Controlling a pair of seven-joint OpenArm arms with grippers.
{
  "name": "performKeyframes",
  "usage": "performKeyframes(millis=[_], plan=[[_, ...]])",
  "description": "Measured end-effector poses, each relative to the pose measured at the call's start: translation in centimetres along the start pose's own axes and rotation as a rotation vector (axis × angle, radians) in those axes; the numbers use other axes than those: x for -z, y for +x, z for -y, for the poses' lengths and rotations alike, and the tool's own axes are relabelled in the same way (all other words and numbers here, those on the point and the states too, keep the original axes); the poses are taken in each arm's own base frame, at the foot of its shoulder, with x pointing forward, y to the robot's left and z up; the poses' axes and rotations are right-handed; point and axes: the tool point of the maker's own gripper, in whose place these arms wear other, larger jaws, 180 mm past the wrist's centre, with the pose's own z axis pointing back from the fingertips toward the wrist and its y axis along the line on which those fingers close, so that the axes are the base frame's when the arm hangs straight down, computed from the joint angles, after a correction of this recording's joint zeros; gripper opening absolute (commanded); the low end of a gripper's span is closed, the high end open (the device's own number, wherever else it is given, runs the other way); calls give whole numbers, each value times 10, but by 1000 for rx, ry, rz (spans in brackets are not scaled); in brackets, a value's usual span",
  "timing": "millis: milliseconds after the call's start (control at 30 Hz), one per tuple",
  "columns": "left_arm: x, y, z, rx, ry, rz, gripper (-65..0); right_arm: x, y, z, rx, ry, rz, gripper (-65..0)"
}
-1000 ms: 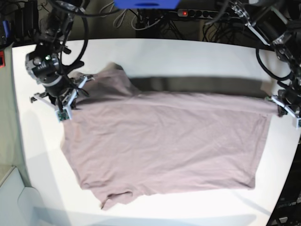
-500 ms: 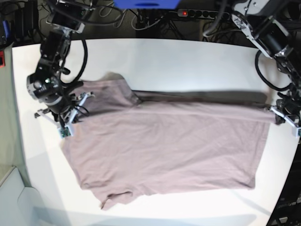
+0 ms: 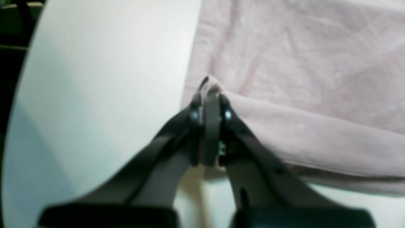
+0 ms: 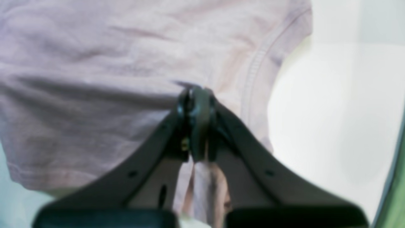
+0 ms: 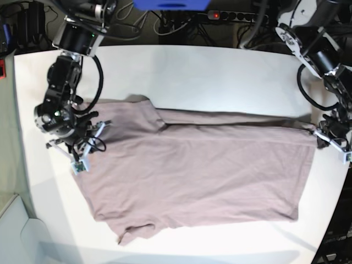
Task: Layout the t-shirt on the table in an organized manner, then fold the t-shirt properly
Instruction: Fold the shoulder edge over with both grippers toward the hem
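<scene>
Overhead, white table (image 5: 220,66), dark cable clutter (image 5: 181,25) behind; both hands clenched on the t-shirt (image 5: 192,176)

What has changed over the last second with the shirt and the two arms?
Both grippers, left and right, came toward the near edge, drawing the shirt's far edge with them; the dark shadow under it has all but gone. Both stay shut on the shirt; its near hem and the table are unchanged.
</scene>
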Motion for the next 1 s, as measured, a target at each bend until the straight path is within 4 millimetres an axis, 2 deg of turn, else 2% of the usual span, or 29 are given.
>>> performKeyframes(millis=[267,400,567,800,900,1000], plan=[[10,5,2,-33,-26,12,-648,8,8,2,7,14,24,-650],[11,22,3,-35,-29,41,-648,9,10,6,2,9,31,-650],[12,38,6,-35,-36,69,-648,9,24,15,-3,-3,61,-650],[12,41,6,-37,-37,76,-647,18,10,9,12,26,18,-650],[12,44,7,-37,-39,80,-646,19,15,8,13,27,46,-650],[12,54,7,-36,-38,99,-646,21,13,7,18,35,46,-650]])
